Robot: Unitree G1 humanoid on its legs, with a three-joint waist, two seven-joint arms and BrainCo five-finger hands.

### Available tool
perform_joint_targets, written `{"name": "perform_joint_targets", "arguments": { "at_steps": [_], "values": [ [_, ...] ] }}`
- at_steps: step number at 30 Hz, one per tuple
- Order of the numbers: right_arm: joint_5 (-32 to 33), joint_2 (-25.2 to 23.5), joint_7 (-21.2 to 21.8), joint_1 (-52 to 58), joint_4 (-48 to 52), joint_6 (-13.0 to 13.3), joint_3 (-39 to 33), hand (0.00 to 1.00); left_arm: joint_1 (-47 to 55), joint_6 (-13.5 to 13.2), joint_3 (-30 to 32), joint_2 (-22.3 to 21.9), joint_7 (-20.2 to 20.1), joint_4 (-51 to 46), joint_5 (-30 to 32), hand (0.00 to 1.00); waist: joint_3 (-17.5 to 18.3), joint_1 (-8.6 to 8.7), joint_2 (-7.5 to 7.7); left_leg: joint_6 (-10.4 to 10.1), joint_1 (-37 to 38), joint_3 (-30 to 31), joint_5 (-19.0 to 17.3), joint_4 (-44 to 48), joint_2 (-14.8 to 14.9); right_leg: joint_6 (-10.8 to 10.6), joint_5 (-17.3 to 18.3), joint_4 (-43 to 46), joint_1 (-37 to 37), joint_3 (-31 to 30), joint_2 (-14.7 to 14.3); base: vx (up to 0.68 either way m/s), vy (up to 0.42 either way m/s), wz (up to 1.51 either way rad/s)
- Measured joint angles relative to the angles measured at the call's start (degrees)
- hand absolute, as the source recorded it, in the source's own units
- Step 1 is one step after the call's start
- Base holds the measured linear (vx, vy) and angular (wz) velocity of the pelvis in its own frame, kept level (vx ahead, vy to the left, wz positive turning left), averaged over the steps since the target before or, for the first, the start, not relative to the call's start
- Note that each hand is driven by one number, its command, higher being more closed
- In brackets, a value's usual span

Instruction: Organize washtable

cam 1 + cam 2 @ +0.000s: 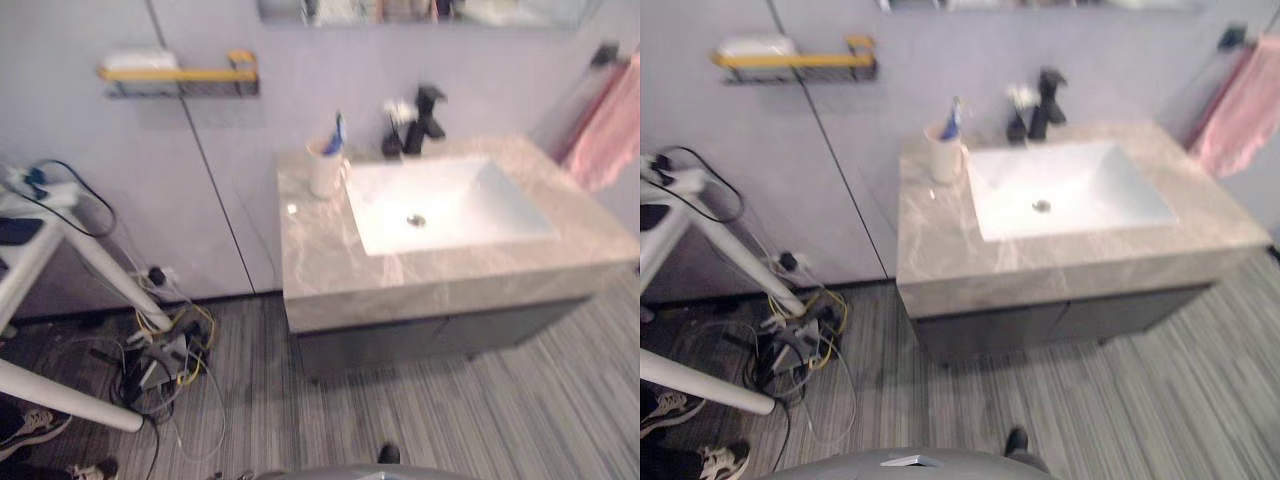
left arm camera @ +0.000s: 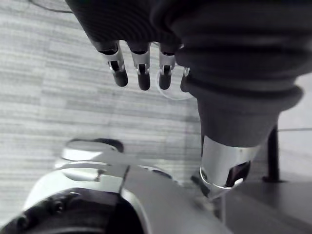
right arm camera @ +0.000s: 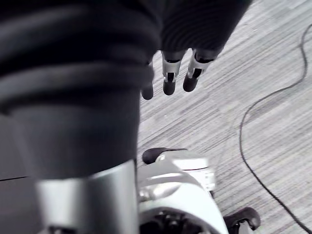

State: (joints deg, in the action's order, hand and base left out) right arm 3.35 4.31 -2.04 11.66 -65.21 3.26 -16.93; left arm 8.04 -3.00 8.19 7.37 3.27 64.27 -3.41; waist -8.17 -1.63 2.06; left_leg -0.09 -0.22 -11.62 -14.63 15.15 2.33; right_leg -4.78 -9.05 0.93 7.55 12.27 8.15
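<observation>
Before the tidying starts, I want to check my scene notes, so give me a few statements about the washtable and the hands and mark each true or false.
1. A cream cup holding a blue toothbrush stands on the grey marble countertop, left of the white rectangular sink. True.
2. The black faucet stands at the sink's front edge. False: it stands at the back, by the wall.
3. A pink towel hangs on the wall to the right of the countertop. True.
4. The left hand holds the cup. False: it and the right hand hang over the grey striped floor, fingers relaxed, holding nothing.
</observation>
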Motion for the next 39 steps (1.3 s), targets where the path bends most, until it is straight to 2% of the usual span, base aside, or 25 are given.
{"name": "perform_joint_targets", "arguments": {
  "at_steps": [1,2,3,4,6,7,9,10,11,12,17,22,23,25,26,27,28,29,30,31,32,33,35,37,39],
  "values": [
    [0.00,-0.31,-0.03,-0.13,0.80,0.22,1.19,0.00,-1.22,0.03,0.45,0.38,0.52,-0.33,-0.02,0.00,-0.89,0.67,0.86,0.68,-1.87,-1.75,-0.07,1.73,0.02,-2.88,-2.57,0.07,2.73,-2.02,-0.22,-0.12,0.179,-0.80],
    [0.04,0.18,-0.02,-0.99,1.82,0.17,1.38,0.00,-1.28,0.06,1.05,0.15,0.98,-0.33,0.29,0.00,-2.13,0.01,-0.47,1.99,-3.32,-4.44,0.38,0.95,2.09,-5.44,-4.16,0.67,4.27,-3.08,-0.98,0.09,0.116,-0.84],
    [0.08,0.30,0.28,-1.13,2.15,0.16,1.31,0.00,-1.50,-0.06,1.18,-0.17,1.17,-0.95,0.38,0.00,-2.81,-0.03,-0.51,2.13,-3.28,-5.28,0.49,1.00,2.62,-2.06,1.10,9.65,6.45,-1.16,-0.49,0.33,0.007,-0.63],
    [1.61,-0.39,0.80,-0.16,2.35,0.57,1.29,0.00,-1.45,0.07,1.27,0.04,1.30,-2.23,0.40,0.00,-2.81,0.19,-0.11,2.32,-2.34,-5.52,0.76,0.75,2.77,1.48,11.12,28.91,8.46,2.86,2.15,0.49,-0.123,-0.25],
    [2.48,-0.56,0.07,0.62,2.08,0.36,0.52,0.00,-0.97,0.17,1.29,0.01,1.29,-3.32,0.31,0.00,-2.64,-0.36,0.24,2.57,-0.36,-6.40,1.15,0.48,2.77,1.47,16.24,42.20,2.92,6.51,5.69,0.41,-0.113,-0.10],
    [2.36,-0.37,-0.26,0.61,2.02,0.26,0.51,0.00,-0.85,0.15,1.30,-0.03,1.22,-3.79,0.13,0.00,-2.55,-0.58,0.40,2.76,-0.52,-6.80,1.31,0.50,2.61,1.20,17.01,42.93,1.14,7.35,6.74,0.29,-0.066,-0.15],
    [1.92,0.17,-0.55,0.10,0.75,-0.34,0.88,0.00,-0.74,0.05,2.10,0.12,1.16,-4.28,-0.82,0.00,-1.24,-1.33,1.72,2.90,-3.52,-9.22,1.84,2.59,2.15,1.71,16.49,37.01,-3.65,10.43,10.81,0.21,-0.038,-0.54],
    [1.59,0.18,-0.57,-0.20,-0.18,-0.42,1.41,0.00,-0.76,0.26,2.69,0.19,1.16,-4.11,-1.10,0.00,-0.75,-1.69,2.49,2.90,-4.65,-10.18,1.84,3.60,2.29,0.27,16.21,32.69,-4.76,10.47,10.91,0.04,-0.116,-0.95],
    [1.42,0.23,-0.77,-0.73,-0.67,-1.39,1.83,0.00,-0.90,0.44,2.98,-0.03,1.15,-3.65,-2.10,0.00,-0.66,-2.02,2.21,1.93,-5.58,-11.30,2.57,4.39,3.43,-1.50,17.57,25.91,-6.75,10.60,8.53,-0.08,-0.180,-0.94],
    [-0.22,0.44,-0.72,-0.56,-0.66,-1.43,1.94,0.00,-0.91,0.47,2.76,-0.15,1.12,-3.48,-2.43,0.00,-0.53,-1.81,1.71,1.58,-5.50,-12.05,3.98,3.91,4.13,-1.71,17.53,19.30,-9.27,10.42,6.79,-0.11,-0.210,-0.85],
    [-2.47,1.86,-0.33,-0.51,-0.71,-1.47,7.33,0.00,-1.20,0.37,0.22,-0.23,1.09,-2.86,-2.55,0.00,0.60,-1.43,-0.26,-1.32,-5.62,-13.51,6.35,2.81,6.85,-2.18,17.04,4.31,-14.07,10.36,1.54,-0.15,-0.193,-0.39],
    [-2.73,3.00,-0.19,0.39,-0.65,-1.35,8.35,0.00,-1.16,0.28,0.22,-0.78,2.24,-1.33,-2.55,0.00,0.79,-1.00,-1.96,-3.52,-5.44,-12.66,8.72,5.34,13.05,1.34,13.99,0.01,-16.00,8.43,-5.21,-0.20,-0.196,-0.24],
    [-2.40,3.25,-0.18,0.38,-0.67,-1.22,8.34,0.00,-1.18,0.23,0.54,-0.99,2.45,-1.35,-2.54,0.00,0.39,-1.12,-2.51,-3.53,-5.83,-8.83,8.77,7.10,13.67,2.15,13.74,0.15,-16.00,6.15,-6.48,-0.30,-0.258,-0.84],
    [-2.22,3.69,0.08,0.08,-0.70,-0.83,8.19,0.00,-1.48,0.00,0.73,-1.85,2.50,-1.57,-2.40,0.00,-0.22,-1.66,-2.89,-4.80,-7.06,3.15,6.57,9.30,11.72,3.47,13.74,0.78,-15.43,1.88,-7.36,-0.26,-0.176,-1.06],
    [-2.19,3.80,0.40,0.14,-0.75,-0.73,7.70,0.00,-1.24,0.04,0.90,-2.31,2.36,-1.68,-2.40,0.00,-0.41,-2.22,-3.52,-6.73,-6.11,10.46,4.65,9.12,7.74,4.03,14.39,1.95,-13.97,-1.78,-7.46,-0.18,-0.004,-1.20],
    [-2.18,3.91,0.75,0.20,-0.70,-0.54,7.45,0.00,-1.04,0.02,0.90,-2.79,2.28,-1.71,-2.41,0.00,-0.52,-2.25,-3.77,-7.04,-5.52,12.62,3.93,8.68,5.81,4.15,14.39,2.51,-13.35,-3.76,-7.62,-0.18,0.097,-1.43],
    [-2.17,4.09,1.12,0.68,-0.58,0.10,7.08,0.00,-0.37,0.05,0.90,-3.10,2.11,-1.62,-2.41,0.00,-0.47,-2.14,-4.48,-6.95,-4.73,14.80,3.12,7.18,3.44,4.45,14.21,2.66,-12.73,-6.21,-8.23,-0.09,0.153,-1.46],
    [-2.18,4.26,1.89,1.39,-0.23,0.41,6.42,0.00,0.41,0.06,0.98,-3.72,1.65,-1.57,-2.46,0.00,-0.40,-2.29,-5.71,-4.66,-4.05,16.81,1.35,5.95,1.92,4.91,13.89,2.45,-11.64,-9.78,-9.69,0.02,0.063,-1.67],
    [-2.23,4.46,2.06,1.78,-0.12,0.32,5.74,0.00,1.13,0.12,1.59,-3.77,1.30,-1.15,-2.44,0.00,0.59,-2.53,-6.65,-4.66,-3.95,17.64,0.23,4.48,1.82,4.76,13.81,4.94,-10.04,-11.47,-11.26,0.10,0.029,-1.42],
    [-2.22,4.07,2.03,1.89,-0.11,0.19,5.55,0.00,0.91,0.10,1.91,-3.51,0.85,-1.40,-2.41,0.00,0.48,-2.81,-6.05,-5.54,-4.01,18.44,-0.80,4.55,0.87,5.15,14.92,9.38,-8.00,-11.28,-11.15,0.11,-0.048,-1.20],
    [-2.28,2.94,1.80,1.93,-0.08,-0.26,5.59,0.00,0.84,0.00,4.09,-3.28,0.03,-1.98,-2.45,0.00,0.37,-3.85,-4.04,-5.37,-4.19,19.61,-2.20,5.27,-1.92,6.20,18.51,13.10,-6.72,-12.20,-9.91,0.03,0.035,-0.96],
    [-2.27,3.60,1.94,1.72,0.33,-0.23,5.56,0.00,0.61,0.20,5.95,-4.65,-0.13,-2.10,-2.42,0.00,-0.08,-3.76,-5.32,-4.43,-4.47,21.87,-3.41,7.89,-2.69,6.79,19.18,13.56,-6.15,-13.93,-10.81,0.01,0.022,-0.95],
    [-2.28,3.85,2.13,2.63,2.64,-0.11,5.33,0.00,1.80,0.29,9.80,-6.55,-0.34,-2.47,-2.44,0.00,1.25,-4.00,-5.54,-2.72,-4.19,22.25,-4.37,7.85,-3.31,6.41,19.48,14.28,-4.15,-18.80,-12.48,0.10,0.035,-1.19],
    [-2.36,3.66,2.14,2.69,2.59,-0.24,5.28,0.00,3.25,0.30,10.61,-6.63,-0.39,-2.95,-2.44,0.00,2.54,-4.08,-5.54,-1.96,-2.10,19.16,-4.24,4.22,-2.94,6.58,19.61,15.00,-2.70,-22.80,-13.33,0.19,-0.021,-1.29],
    [-2.34,3.57,2.15,2.89,2.66,-0.25,4.92,0.00,3.24,0.44,11.31,-6.86,-0.43,-3.14,-2.39,0.00,3.54,-3.64,-5.25,-0.51,-1.07,16.93,-1.94,2.29,-2.45,6.79,19.98,15.82,-1.53,-24.93,-13.95,0.21,-0.034,-0.76]
  ]
}}
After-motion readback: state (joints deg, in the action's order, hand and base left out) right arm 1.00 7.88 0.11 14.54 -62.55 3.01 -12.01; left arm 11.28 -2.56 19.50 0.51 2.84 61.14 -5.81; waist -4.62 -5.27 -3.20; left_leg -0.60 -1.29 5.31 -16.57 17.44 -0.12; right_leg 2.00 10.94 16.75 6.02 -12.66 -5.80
